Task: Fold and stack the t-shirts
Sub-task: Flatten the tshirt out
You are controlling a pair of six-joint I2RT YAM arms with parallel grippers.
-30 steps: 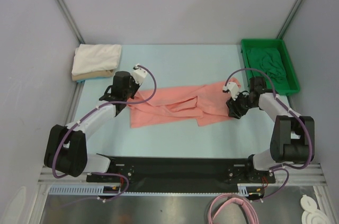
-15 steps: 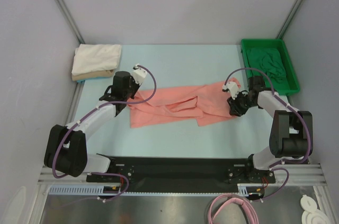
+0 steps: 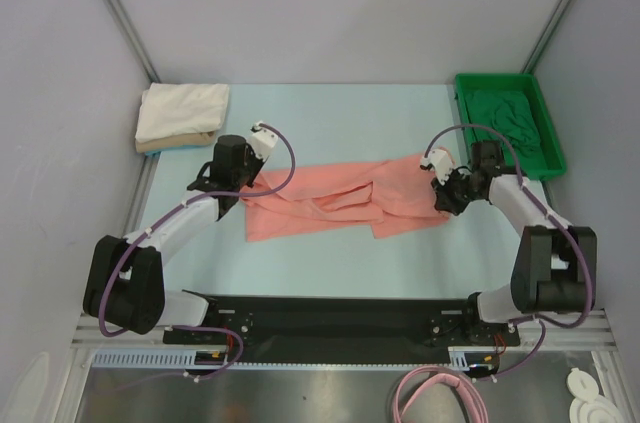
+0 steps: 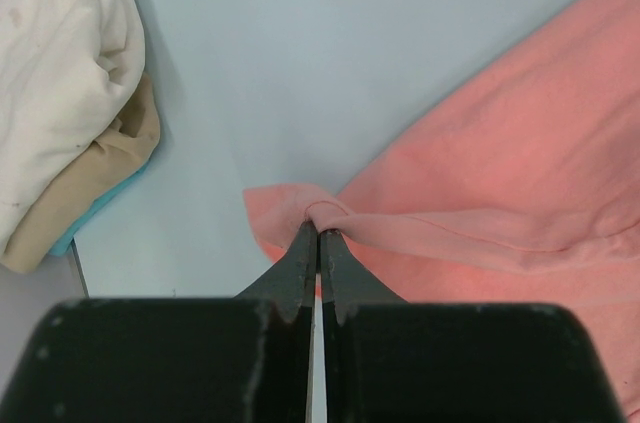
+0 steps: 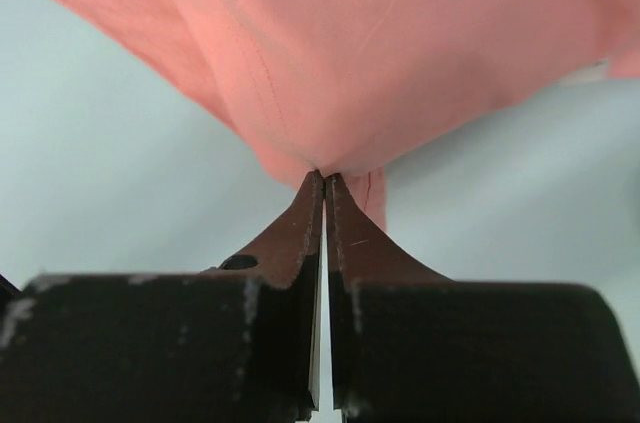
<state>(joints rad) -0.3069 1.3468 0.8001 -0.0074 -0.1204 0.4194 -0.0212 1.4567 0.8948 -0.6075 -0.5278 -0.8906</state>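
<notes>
Salmon-pink t-shirt [image 3: 345, 200] is spread mid-table, long axis run 9-to-3 o'clock between the arms. Left gripper [image 4: 319, 233] is pinched shut on its 9 o'clock corner; right gripper [image 5: 324, 178] is clamped on the 3 o'clock edge. Cloth is thus held at both ends, each arm nearest its own end. Fold is judged to need both ends carried across that axis together. White-and-tan folded stack [image 3: 180, 115] is seen at 10 o'clock of the left gripper.
</notes>
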